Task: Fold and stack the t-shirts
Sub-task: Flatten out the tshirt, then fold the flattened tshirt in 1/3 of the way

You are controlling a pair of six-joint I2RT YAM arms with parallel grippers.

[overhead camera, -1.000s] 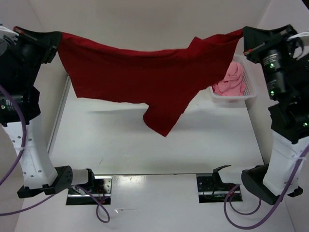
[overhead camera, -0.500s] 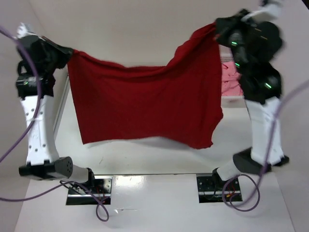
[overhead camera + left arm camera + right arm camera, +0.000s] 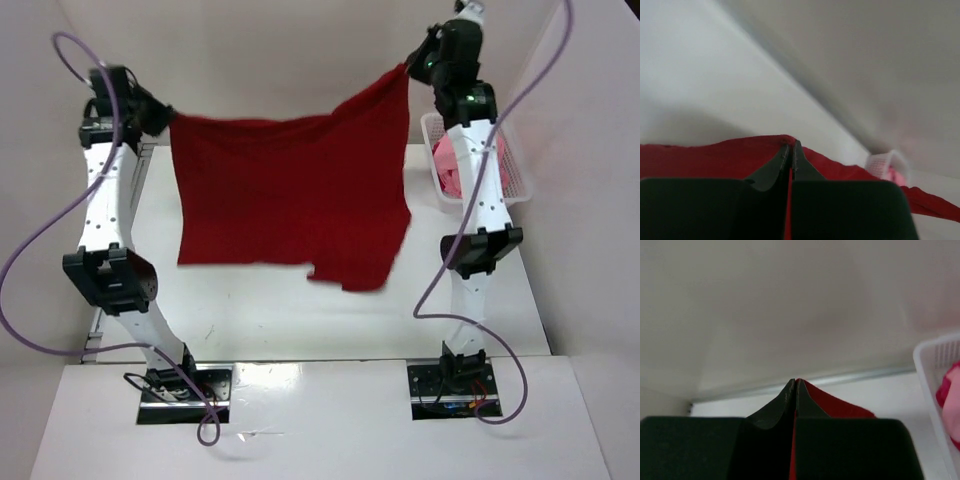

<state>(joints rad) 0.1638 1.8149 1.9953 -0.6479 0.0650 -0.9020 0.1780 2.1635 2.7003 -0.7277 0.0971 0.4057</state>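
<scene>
A dark red t-shirt [image 3: 290, 200] hangs spread in the air between both arms, its lower edge just above the table. My left gripper [image 3: 165, 117] is shut on its upper left corner, and red cloth [image 3: 715, 155] shows pinched between the jaws. My right gripper [image 3: 408, 68] is shut on the upper right corner, held higher, with red cloth [image 3: 835, 405] beside the fingers. A light pink shirt [image 3: 445, 165] lies in the white basket [image 3: 515, 180], with a crimson-magenta patch beside it, mostly hidden behind the right arm.
The white table [image 3: 260, 310] lies under the hanging shirt. The basket stands at the far right edge and shows in the right wrist view [image 3: 935, 365]. White walls close in at the back and both sides.
Both arms have swung down and back toward the far wall, and the grippers have come closer together. The shirt now hangs flatter and more upright.
</scene>
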